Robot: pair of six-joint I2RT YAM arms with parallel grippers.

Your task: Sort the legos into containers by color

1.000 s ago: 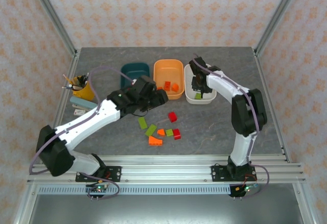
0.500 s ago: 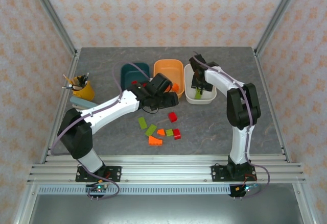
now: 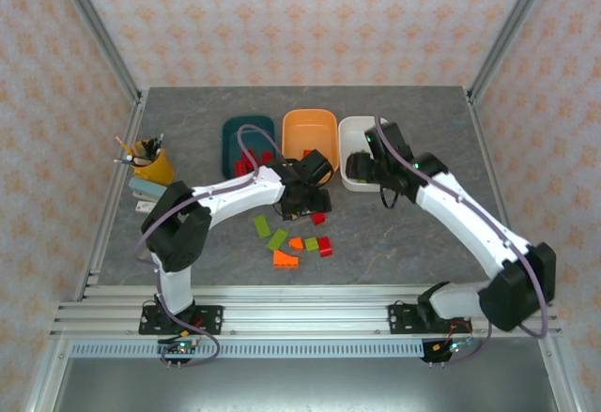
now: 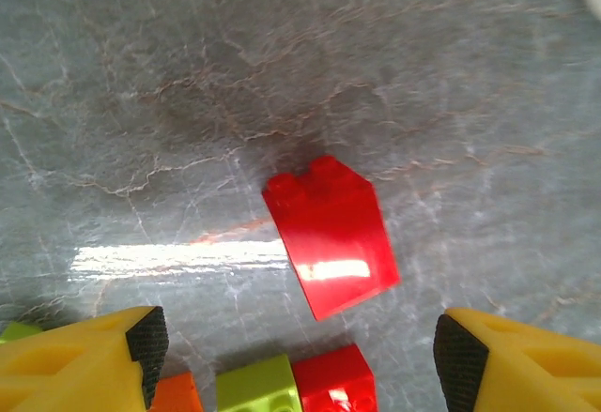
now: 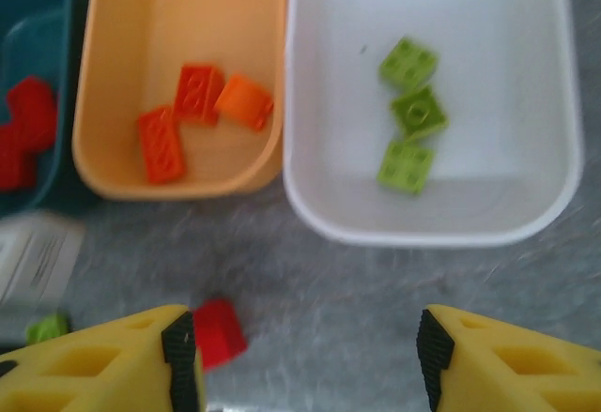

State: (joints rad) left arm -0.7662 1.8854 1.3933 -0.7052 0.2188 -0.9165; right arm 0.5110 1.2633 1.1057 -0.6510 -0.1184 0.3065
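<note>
Right now the left pincer (image 4: 302,348) hangs low over the desk (image 3: 423,243), its yellow fingers spread wide with nothing between them. Under the gap lies a red sloped brick (image 4: 331,248), flat on the grey marbled surface and touched by neither finger. At the bottom edge of the left wrist view, a green brick (image 4: 258,389) and a small red brick (image 4: 340,384) sit side by side, touching, with an orange piece (image 4: 174,395) just beside the green one.

Seen from above, these belong to a loose cluster (image 3: 285,260) of red, orange and lime green legos lying in front of the tubs, between the two arms.

The right pincer (image 5: 306,351) stands open too and carries nothing. It is held above the desk just in front of the white tub (image 5: 423,234). Three lime green legos (image 5: 409,116) lie close together in that tub. Just beside it, the orange tub (image 5: 178,185) holds three orange legos (image 5: 161,144), and the teal tub (image 5: 38,37) at the far left holds red legos (image 5: 28,116). All three tubs stand in a row toward the back of the desk.

A yellow cup of pencils (image 3: 150,160) stands at the left side, well apart from the loose cluster.
</note>
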